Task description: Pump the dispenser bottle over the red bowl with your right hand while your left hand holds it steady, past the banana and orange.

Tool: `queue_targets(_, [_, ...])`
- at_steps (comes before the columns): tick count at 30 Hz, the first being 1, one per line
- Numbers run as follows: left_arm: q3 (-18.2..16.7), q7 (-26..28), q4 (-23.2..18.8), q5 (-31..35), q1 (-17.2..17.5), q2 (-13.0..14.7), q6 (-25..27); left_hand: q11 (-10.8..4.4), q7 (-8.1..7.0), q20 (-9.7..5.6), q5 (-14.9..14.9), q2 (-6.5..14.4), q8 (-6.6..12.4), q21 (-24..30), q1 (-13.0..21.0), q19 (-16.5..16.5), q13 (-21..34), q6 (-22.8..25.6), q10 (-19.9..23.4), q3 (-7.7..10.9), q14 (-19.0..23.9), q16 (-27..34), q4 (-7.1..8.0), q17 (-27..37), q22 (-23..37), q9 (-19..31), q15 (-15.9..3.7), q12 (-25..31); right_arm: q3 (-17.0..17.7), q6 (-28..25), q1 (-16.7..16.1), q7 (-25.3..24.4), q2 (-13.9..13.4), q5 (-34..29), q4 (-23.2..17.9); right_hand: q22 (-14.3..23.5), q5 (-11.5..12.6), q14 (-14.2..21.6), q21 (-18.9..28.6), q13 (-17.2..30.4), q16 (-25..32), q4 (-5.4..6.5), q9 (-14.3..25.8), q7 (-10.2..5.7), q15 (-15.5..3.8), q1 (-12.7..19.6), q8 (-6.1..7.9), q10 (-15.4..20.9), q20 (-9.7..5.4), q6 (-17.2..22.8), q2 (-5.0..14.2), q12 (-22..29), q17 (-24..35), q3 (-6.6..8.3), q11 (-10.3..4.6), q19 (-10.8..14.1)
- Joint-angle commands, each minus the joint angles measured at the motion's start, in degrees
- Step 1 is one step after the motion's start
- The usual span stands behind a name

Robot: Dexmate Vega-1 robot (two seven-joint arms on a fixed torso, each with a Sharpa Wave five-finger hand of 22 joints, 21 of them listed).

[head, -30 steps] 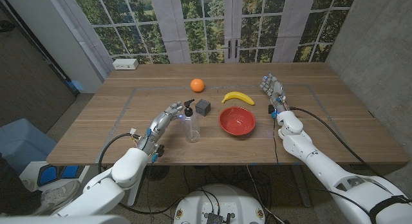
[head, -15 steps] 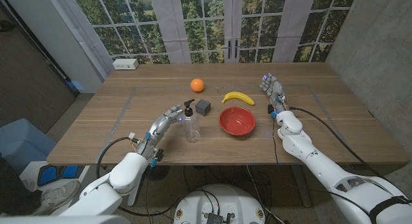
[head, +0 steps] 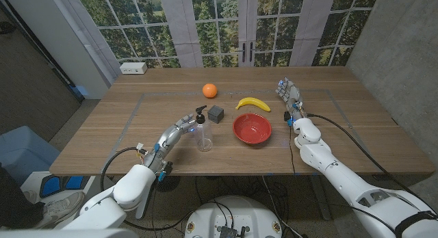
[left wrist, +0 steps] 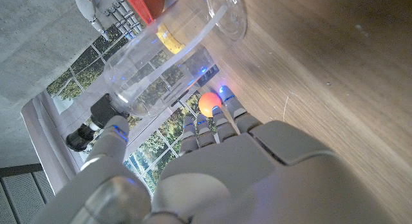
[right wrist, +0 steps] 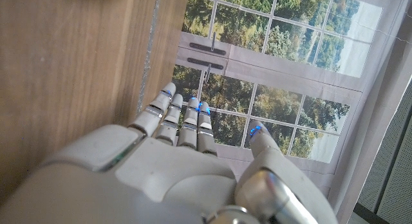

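Beside the dispenser bottle [head: 203, 130], left hand [head: 181, 125] spread, contact unclear; right hand [head: 289, 96] spread, empty.

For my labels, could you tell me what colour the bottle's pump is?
Black pump on a clear bottle, best in the head view.

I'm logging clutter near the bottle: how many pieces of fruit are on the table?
2. The orange sits toward the far side of the table, beyond the grey cube; the banana lies just behind the red bowl. Nothing seems hidden.
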Motion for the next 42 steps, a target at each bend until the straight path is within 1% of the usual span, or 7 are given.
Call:
queue_targets(1, [-1.0, -1.4, -2.2, 2.5, 0.3, 3.1, 3.3, -0.34, 0.13, -1.40, 1.1, -3.9, -0.26, -1.6, 1.5, 0.4, 0.4, -3.5, -2.6, -1.61, -1.4, -0.4, -0.91, 0.3, 0.2, 0.4, -3.52, -0.5, 0.5, -0.2, -2.5, -1.8, -1.1, -0.5, -3.6, 0.2, 0.4, 0.3, 0.2, 0.2, 0.0, -0.11, 0.1, 0.02, 0.11, 0.4, -0.14, 0.2, 0.21, 0.6, 0.11, -0.3, 0.1, 0.01, 0.07, 0.2])
queue_targets(12, [-0.1, 0.7, -6.9, 10.5, -1.3, 5.7, 13.3, -1.33, -1.67, -3.04, 3.3, -5.6, 0.16, -3.3, 6.9, 2.7, 0.5, -8.1, -5.7, -3.40, -3.0, -0.3, -1.27, 0.3, 0.2, 0.5, -4.24, -0.5, 1.3, 0.4, -4.6, -3.0, -1.8, -0.7, -5.8, 0.2, 0.4, 0.3, 0.2, 0.2, 0.0, -0.13, 0.1, -0.03, 0.04, 0.3, -0.13, 0.4, 0.27, 0.7, 0.11, -0.3, 0.1, -0.06, 0.11, 0.2])
queue_targets(21, [1.8, -2.7, -5.9, 10.6, -6.0, 6.3, 14.7, -5.65, -3.85, -3.73, 7.0, -6.2, 1.88, -5.1, 14.8, 6.4, 0.6, -7.0, -4.6, -6.73, -2.0, 0.1, -1.38, 0.3, 0.2, 0.8, -5.23, 0.4, 1.5, 0.2, -5.2, -3.7, -2.2, -1.2, -6.6, 0.2, 0.4, 0.3, 0.2, 0.2, -0.1, -0.15, 0.1, 0.00, 0.14, 0.2, -0.14, 0.4, 0.25, 0.8, 0.09, -0.4, 0.2, -0.13, 0.13, 0.2])
queue_targets(25, [3.1, -5.6, -4.4, 9.1, -8.7, 6.5, 13.7, -6.08, -4.46, -4.07, 8.8, -6.5, 2.41, -5.9, 18.5, 8.7, 0.6, -6.3, -3.2, -9.46, -0.4, 0.3, -1.35, 0.3, 0.2, 0.9, -5.94, 0.7, 1.7, 0.3, -5.4, -4.2, -2.1, -1.1, -6.8, 0.2, 0.4, 0.3, 0.2, 0.2, -0.1, -0.17, 0.1, 0.17, 0.08, 0.1, -0.10, 0.4, 0.31, 0.9, 0.05, -0.4, 0.2, -0.18, 0.17, 0.2])
queue_targets(31, [4.9, -9.9, -2.8, 5.7, -12.3, 6.7, 13.6, -6.65, -4.85, -3.46, 12.4, -6.1, 3.79, -7.4, 27.3, 14.7, 0.6, -2.9, 2.1, -16.35, 5.3, 0.7, -1.19, 0.2, 0.3, 0.9, -7.21, 1.4, 1.6, 0.1, -5.4, -5.1, -2.3, -2.1, -7.0, 0.2, 0.4, 0.3, 0.2, 0.2, -0.1, -0.23, 0.1, 0.15, 0.24, 0.1, -0.12, 0.4, 0.28, 1.0, -0.01, -0.4, 0.2, -0.23, 0.20, 0.2])
queue_targets(36, [5.5, -11.8, -1.6, 2.8, -13.9, 6.6, 13.6, -6.72, -3.79, -2.95, 14.1, -3.3, 4.96, -8.3, 35.9, 19.0, 0.7, 2.6, 9.1, -18.25, 12.0, 1.1, -0.08, 0.1, 0.6, 1.1, -8.60, 2.3, 1.5, -0.7, -5.6, -6.3, -2.5, -2.8, -7.8, 0.2, 0.4, 0.3, 0.2, 0.2, -0.2, -0.25, 0.1, 0.21, 0.18, 0.1, -0.13, 0.4, 0.33, 1.0, -0.02, -0.4, 0.2, -0.26, 0.21, 0.2])
queue_targets(42, [5.9, -10.7, -0.3, 0.4, -14.3, 5.2, 12.4, -6.65, -1.48, -3.69, 8.3, 7.7, 6.26, -8.7, 46.3, 24.0, 0.9, 12.9, 20.6, -15.28, 23.2, 1.8, 0.51, 0.5, 0.9, 1.3, -10.61, 3.6, 1.7, -0.6, -5.9, -6.5, -2.6, -2.7, -8.1, 0.2, 0.4, 0.3, 0.2, 0.2, -0.2, -0.28, 0.1, 0.17, 0.28, 0.0, -0.14, 0.4, 0.37, 1.0, -0.04, -0.5, 0.2, -0.29, 0.31, 0.2])
